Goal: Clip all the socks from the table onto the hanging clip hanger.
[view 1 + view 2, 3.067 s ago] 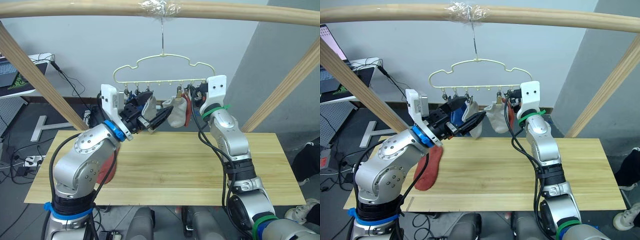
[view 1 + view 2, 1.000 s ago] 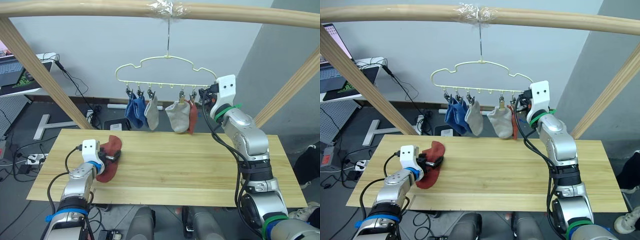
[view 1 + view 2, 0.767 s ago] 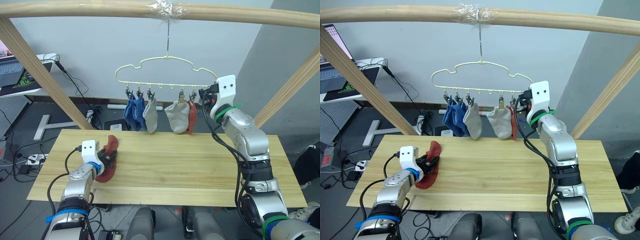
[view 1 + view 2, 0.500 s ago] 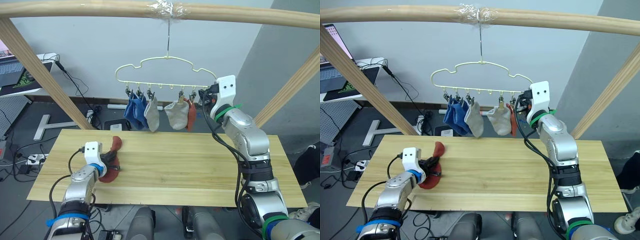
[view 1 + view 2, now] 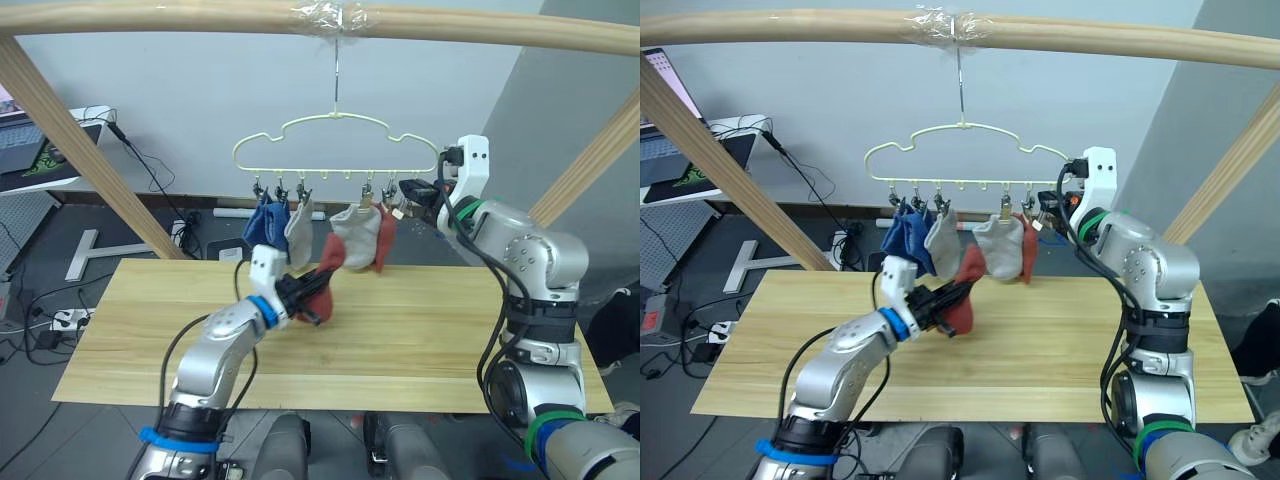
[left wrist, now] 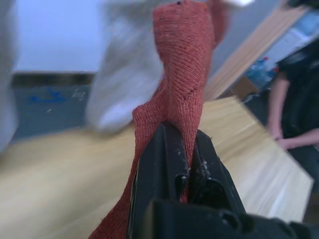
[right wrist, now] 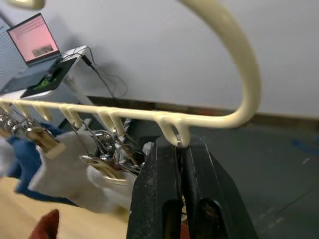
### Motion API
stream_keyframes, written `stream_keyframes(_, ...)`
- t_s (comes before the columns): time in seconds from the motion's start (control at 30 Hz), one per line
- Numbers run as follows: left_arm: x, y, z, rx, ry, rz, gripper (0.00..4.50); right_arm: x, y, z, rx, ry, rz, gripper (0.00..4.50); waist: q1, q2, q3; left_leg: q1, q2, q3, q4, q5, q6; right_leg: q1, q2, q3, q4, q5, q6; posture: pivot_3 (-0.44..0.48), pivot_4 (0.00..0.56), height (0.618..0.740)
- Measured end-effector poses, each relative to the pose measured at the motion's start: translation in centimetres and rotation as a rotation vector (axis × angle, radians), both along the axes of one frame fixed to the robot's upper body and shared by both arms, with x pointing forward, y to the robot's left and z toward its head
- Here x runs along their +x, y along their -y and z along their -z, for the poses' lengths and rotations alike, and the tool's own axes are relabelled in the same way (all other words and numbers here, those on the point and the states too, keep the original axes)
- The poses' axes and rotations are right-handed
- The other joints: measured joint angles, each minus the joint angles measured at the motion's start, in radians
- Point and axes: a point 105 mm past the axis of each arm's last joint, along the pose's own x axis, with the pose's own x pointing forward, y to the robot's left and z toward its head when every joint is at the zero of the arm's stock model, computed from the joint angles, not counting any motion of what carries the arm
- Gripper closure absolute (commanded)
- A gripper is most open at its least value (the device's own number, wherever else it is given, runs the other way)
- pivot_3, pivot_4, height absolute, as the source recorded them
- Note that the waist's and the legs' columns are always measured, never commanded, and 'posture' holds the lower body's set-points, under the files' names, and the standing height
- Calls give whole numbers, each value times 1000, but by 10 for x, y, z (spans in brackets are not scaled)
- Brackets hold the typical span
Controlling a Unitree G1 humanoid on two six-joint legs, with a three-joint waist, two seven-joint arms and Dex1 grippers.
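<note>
While the left gripper [image 5: 312, 291] is clamped on a rust-red sock [image 5: 325, 278] raised off the table [image 5: 400, 330], we see that sock at about 7 o'clock from the clip hanger [image 5: 336, 150], its lower end showing below the fingers. Our right gripper [image 7: 180, 164] is pressed together on the hanger's end loop at 3 o'clock. Blue, grey and red socks [image 5: 355, 235] overlap on the clips, so we cannot count them surely.
</note>
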Motion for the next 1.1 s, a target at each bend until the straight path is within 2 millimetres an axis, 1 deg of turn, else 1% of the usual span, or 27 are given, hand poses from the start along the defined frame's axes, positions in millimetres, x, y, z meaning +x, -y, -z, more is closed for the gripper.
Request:
stream_keyframes(0.07, -1, 17, -19, -17, 62, 46, 4472, -2, -2, -2, 24, -34, -22, 4500, -1, 0, 0, 0, -1, 1, 0, 0, 0, 0, 0, 1, -1, 0, 0, 8, 204, 740)
stream_keyframes(0.1, -2, 23, -25, -17, 84, 67, 4472, -3, -2, -3, 45, -56, -26, 4500, -2, 0, 0, -1, -1, 1, 0, 0, 0, 0, 0, 1, -1, 1, -1, 1, 199, 740)
stream_keyframes(0.13, -3, 27, -28, -22, 92, 77, 4472, -4, -3, -3, 65, -75, -32, 4500, -4, 0, 0, -1, 0, 1, -1, 0, 0, 0, 0, 1, -1, 1, -2, 1, 199, 740)
stream_keyframes(0.27, -3, 36, -27, -41, 72, 85, 4472, -8, -7, -5, 120, -120, -55, 4500, -10, 0, 0, -2, 0, 1, -2, 0, 0, -2, 0, 0, -1, 1, -2, -4, 197, 740)
stream_keyframes(0.33, -3, 37, -28, -45, 72, 88, 4472, -10, -11, -4, 147, -145, -70, 4500, -15, 0, 0, -2, 1, 1, -2, 0, 0, -2, 1, 0, 0, 1, -2, -4, 197, 740)
stream_keyframes(0.47, -6, 40, -22, -23, 65, 108, 4472, -12, -11, -5, 185, -186, -74, 4500, -23, 0, 0, -2, 0, 1, -1, 0, 0, -2, 1, 0, 0, 1, -2, -10, 197, 740)
stream_keyframes(0.6, -3, 38, -16, 0, 62, 102, 4472, -15, -10, -7, 214, -204, -76, 4500, -26, 0, 0, -2, 0, 2, -1, 0, 0, -2, 1, 1, 0, 1, -1, -12, 200, 740)
stream_keyframes(0.67, -4, 41, -12, 15, 63, 114, 4472, -16, -11, -6, 212, -213, -84, 4500, -26, 0, 0, -3, 0, 2, -1, 0, 0, -3, 1, 1, -1, 1, -1, -12, 200, 740)
stream_keyframes(0.83, -2, 42, 6, 46, 20, 124, 4472, -17, -13, -10, 212, -216, -94, 4500, -29, 0, 0, -3, 0, 2, -1, 0, 0, -3, 1, 1, 0, 1, -1, -19, 202, 740)
stream_keyframes(0.97, -2, 42, 7, 52, 18, 127, 4472, -17, -10, -11, 218, -215, -80, 4500, -30, 0, 0, -3, 0, 2, -1, 0, 0, -4, 1, 1, 0, 1, -1, -22, 204, 740)
stream_keyframes(1.1, 1, 43, 8, 57, 15, 132, 4472, -18, -11, -11, 217, -221, -87, 4500, -30, 0, 0, -3, 0, 2, -1, 0, 0, -4, 1, 1, 0, 1, -1, -23, 204, 740)
